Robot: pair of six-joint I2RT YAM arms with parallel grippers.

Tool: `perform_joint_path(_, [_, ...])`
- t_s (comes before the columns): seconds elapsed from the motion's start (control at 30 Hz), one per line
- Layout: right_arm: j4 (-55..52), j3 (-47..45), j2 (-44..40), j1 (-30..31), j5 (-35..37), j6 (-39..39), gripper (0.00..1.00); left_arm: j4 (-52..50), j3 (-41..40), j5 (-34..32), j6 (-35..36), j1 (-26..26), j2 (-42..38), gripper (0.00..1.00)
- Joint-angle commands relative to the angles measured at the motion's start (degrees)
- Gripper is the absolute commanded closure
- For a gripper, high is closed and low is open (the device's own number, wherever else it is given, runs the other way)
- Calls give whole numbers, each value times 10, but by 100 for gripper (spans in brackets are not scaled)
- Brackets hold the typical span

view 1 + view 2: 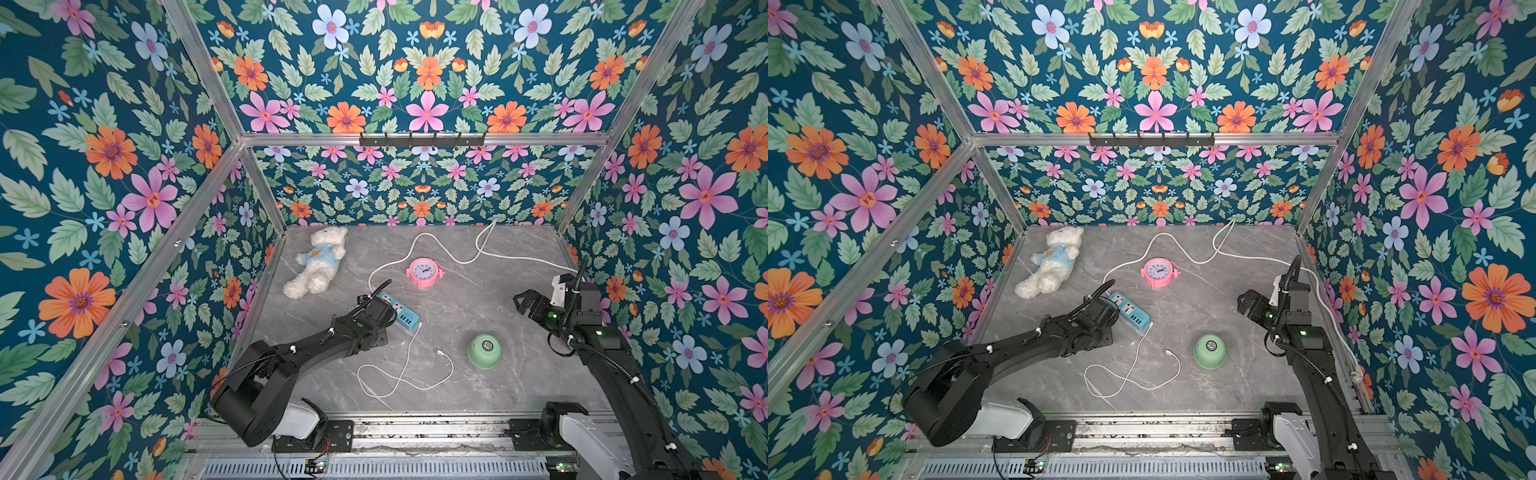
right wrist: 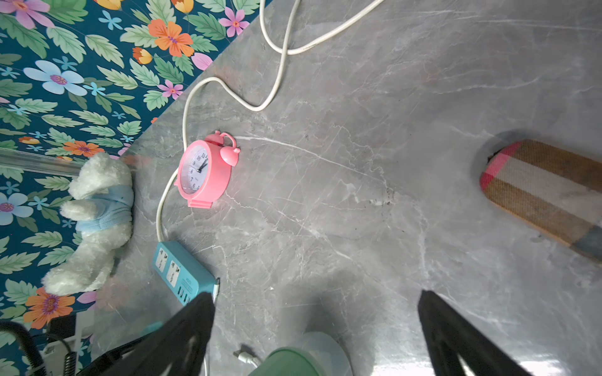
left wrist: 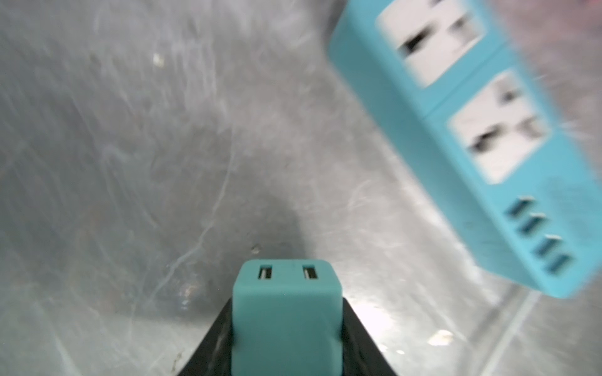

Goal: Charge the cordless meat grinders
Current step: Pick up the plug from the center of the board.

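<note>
The cordless meat grinder [image 1: 484,351] is a mint-green dome with a silver button on top, and it stands on the grey marble table at front right [image 1: 1209,351]. My right gripper [image 2: 316,296] hangs open above and behind it, and the dome's edge [image 2: 286,363] shows below the fingers. My left gripper [image 3: 287,338] is shut on a teal cube plug adapter [image 3: 286,293], held just left of the blue power strip [image 3: 472,130]. A thin white charging cable [image 1: 405,365] runs from the strip's end. Its free plug [image 1: 438,352] lies left of the grinder.
A pink alarm clock [image 1: 424,272] stands behind the power strip [image 1: 401,309]. A white plush bear [image 1: 318,262] lies at the back left. The strip's thick white cord [image 1: 436,245] loops across the back. A striped flat piece [image 2: 547,195] lies by the right side.
</note>
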Motion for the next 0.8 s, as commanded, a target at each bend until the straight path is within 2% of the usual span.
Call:
perform_joint_path(0.0, [-39,40,13,6,-39,1,2,114,-15,-6,113,-3,-48,88])
perform_joint_path(0.1, [-78,100,46,48,-70,10,4,256,-58,32,248,-11,-110,89])
perform_joint_path(0.2, [-127,178,94,127,-90,9,5,395,-111,97,394,-16,-161,90])
perform_joint_path(0.33, [-181,281,174,219,-139,15,7,484,-144,176,527,-16,-187,93])
perform_joint_path(0.43, [-203,346,231,274,-173,18,9,501,-145,222,572,-17,-186,95])
perform_joint_path(0.6, [-172,391,305,333,-221,34,15,533,-148,275,594,-18,-182,95])
perform_joint_path(0.77, [-189,447,383,374,-216,7,22,524,-139,299,601,-21,-175,95])
